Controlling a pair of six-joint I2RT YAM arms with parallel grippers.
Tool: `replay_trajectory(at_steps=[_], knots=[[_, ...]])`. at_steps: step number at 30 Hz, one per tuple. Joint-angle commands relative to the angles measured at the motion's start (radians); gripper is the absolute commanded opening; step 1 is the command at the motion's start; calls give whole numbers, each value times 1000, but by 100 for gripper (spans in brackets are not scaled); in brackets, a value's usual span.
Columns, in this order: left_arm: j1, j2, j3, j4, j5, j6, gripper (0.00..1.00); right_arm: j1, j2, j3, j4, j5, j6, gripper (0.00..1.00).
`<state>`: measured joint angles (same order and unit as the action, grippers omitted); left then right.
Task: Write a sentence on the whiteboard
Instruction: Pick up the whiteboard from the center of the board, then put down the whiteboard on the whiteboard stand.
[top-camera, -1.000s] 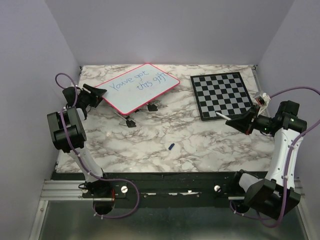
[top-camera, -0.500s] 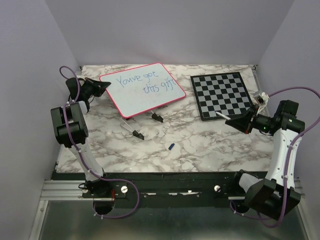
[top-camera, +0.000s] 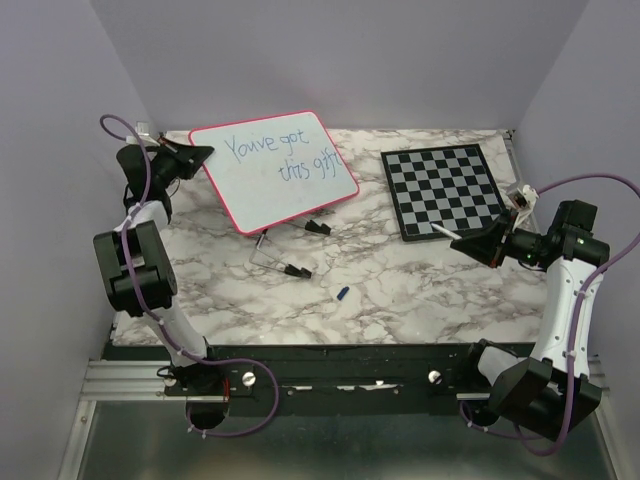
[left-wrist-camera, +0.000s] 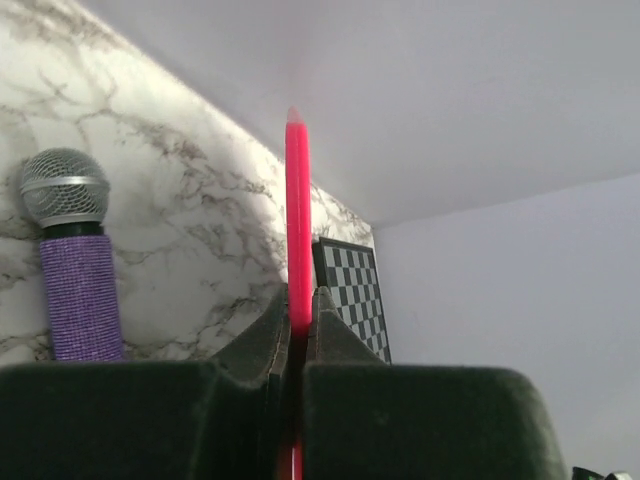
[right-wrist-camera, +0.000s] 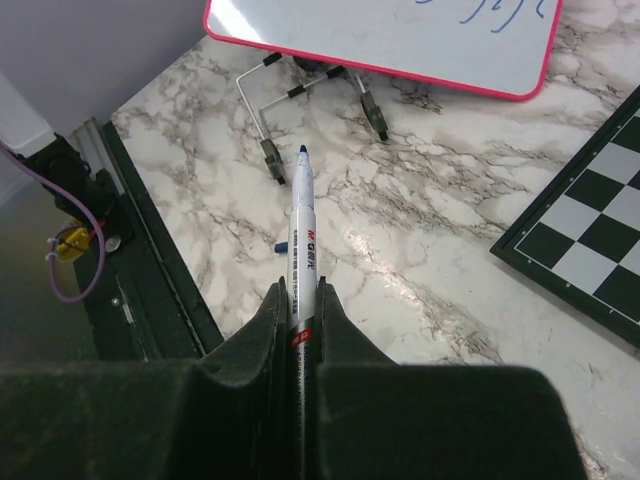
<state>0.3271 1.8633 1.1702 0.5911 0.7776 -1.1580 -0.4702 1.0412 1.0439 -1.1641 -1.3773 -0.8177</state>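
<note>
I have the left gripper clenched on the pink rim at the left corner of the whiteboard. That tips the board up at the far left of the tabletop, so its face shows to the overhead camera. The sentence, in thin blue ink, fills 2 lines on the glossy white surface, so I judge the writing done. The wire stand with black rubber feet rests on the tabletop below the board. The right gripper grips a slim white marker, bare tip pointing out, by the near edge of the matte checkered chessboard. A small blue cap lies on the marbled top.
</note>
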Motion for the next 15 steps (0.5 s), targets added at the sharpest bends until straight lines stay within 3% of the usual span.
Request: replay_trajectory(at_steps=[1, 6, 15], knots=[[6, -232, -72, 134, -107, 69, 0, 8, -4, -1, -28, 1, -46, 1], [-20, -435, -199, 122, -208, 125, 0, 10, 3, 7, -78, -8, -112, 1], [-77, -849, -385, -164, -421, 348, 0, 15, 25, 34, -192, -29, -234, 0]])
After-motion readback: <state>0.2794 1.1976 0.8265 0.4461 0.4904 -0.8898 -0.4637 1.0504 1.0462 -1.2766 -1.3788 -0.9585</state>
